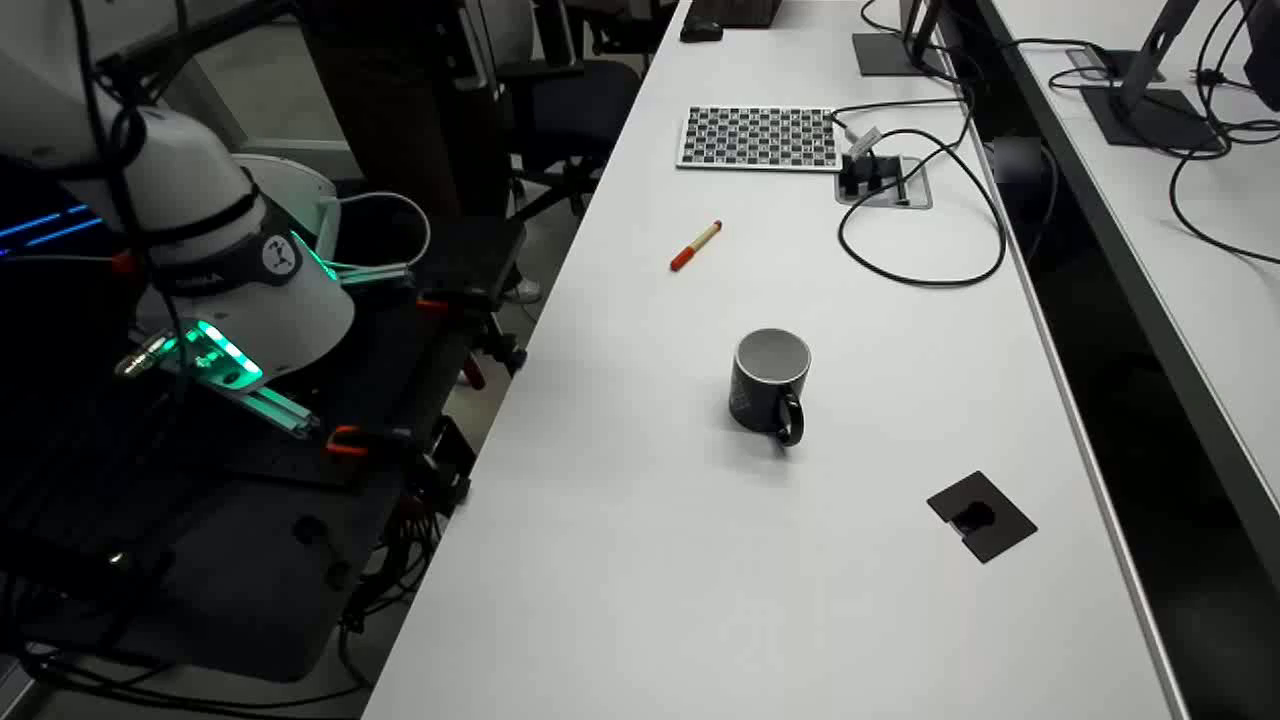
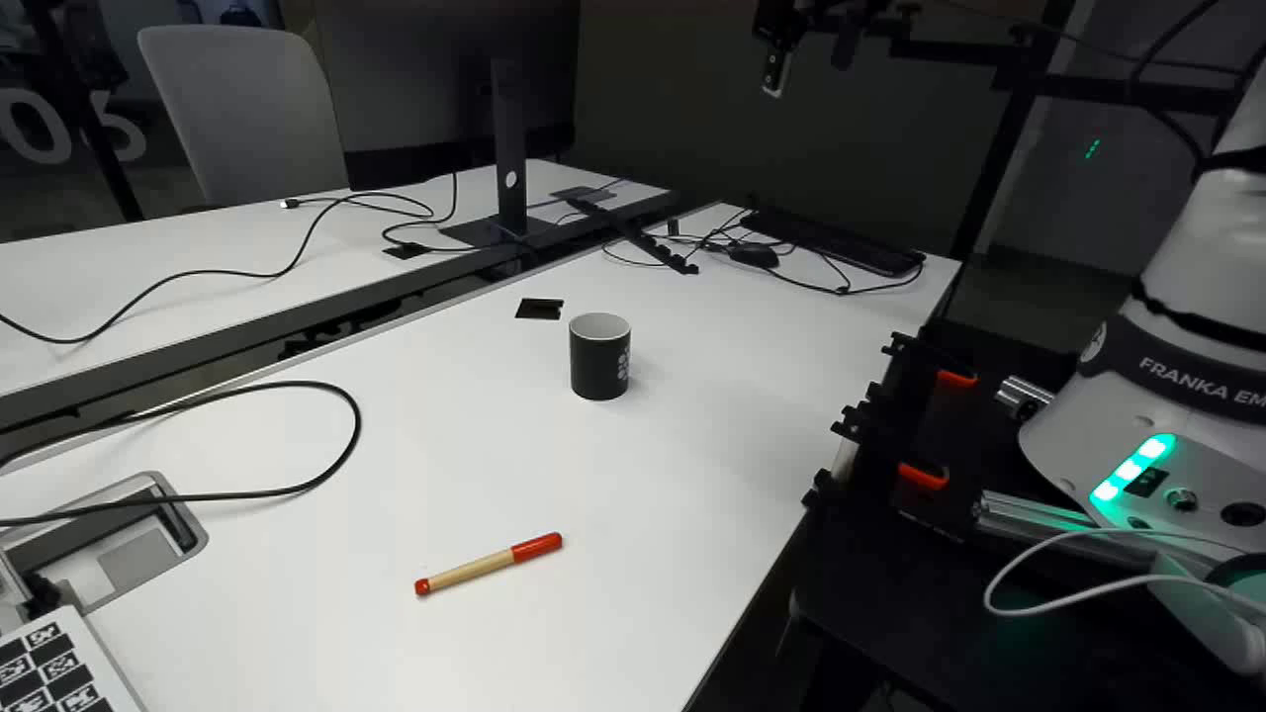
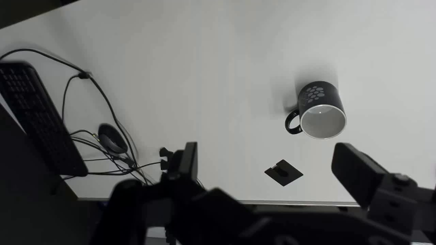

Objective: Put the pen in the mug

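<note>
The pen (image 1: 697, 245) (image 2: 490, 564), pale-barrelled with red ends, lies flat on the white table in both exterior views and is out of the wrist view. A dark mug (image 1: 765, 405) (image 2: 599, 366) stands upright some way from it, its white inside visible. In the wrist view the mug (image 3: 318, 95) is at the upper right, handle to the left, beyond the fingertips. My gripper (image 3: 265, 149) is wide open with nothing between its fingers, high over the table. Dark parts at the top edge of an exterior view look like the fingers (image 2: 776, 69).
A black square plate (image 1: 985, 515) (image 3: 284, 173) lies past the mug toward the table's far edge. Near the pen are a chequered board (image 1: 760, 138), a socket box (image 1: 915, 190) and a looped cable (image 2: 358, 420). A black keyboard (image 3: 37, 119) and mouse (image 3: 111, 139) occupy the table's end.
</note>
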You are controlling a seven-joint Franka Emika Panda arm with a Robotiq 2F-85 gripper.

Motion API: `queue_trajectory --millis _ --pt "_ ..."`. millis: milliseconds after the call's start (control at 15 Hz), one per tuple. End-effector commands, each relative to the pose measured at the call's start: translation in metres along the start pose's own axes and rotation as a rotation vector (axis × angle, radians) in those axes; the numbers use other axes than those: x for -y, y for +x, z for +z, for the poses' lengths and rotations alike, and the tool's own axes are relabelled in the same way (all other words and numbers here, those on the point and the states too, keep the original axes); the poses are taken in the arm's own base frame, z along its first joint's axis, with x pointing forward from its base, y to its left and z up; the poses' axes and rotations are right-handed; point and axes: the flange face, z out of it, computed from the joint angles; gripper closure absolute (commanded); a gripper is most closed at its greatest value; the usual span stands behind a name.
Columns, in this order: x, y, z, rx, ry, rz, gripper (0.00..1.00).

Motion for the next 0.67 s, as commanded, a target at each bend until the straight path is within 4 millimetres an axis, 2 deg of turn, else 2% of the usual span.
queue_trajectory --millis 0,400,533,600 --pt "0.000 0.000 0.000 0.004 -0.001 -0.001 0.00" --pt "0.031 -0.009 0.004 0.033 0.032 -0.252 0.00" --pt "0.038 -0.008 0.003 0.033 0.019 -0.262 0.00" --pt "0.032 -0.011 0.001 0.018 0.021 -0.231 0.00"
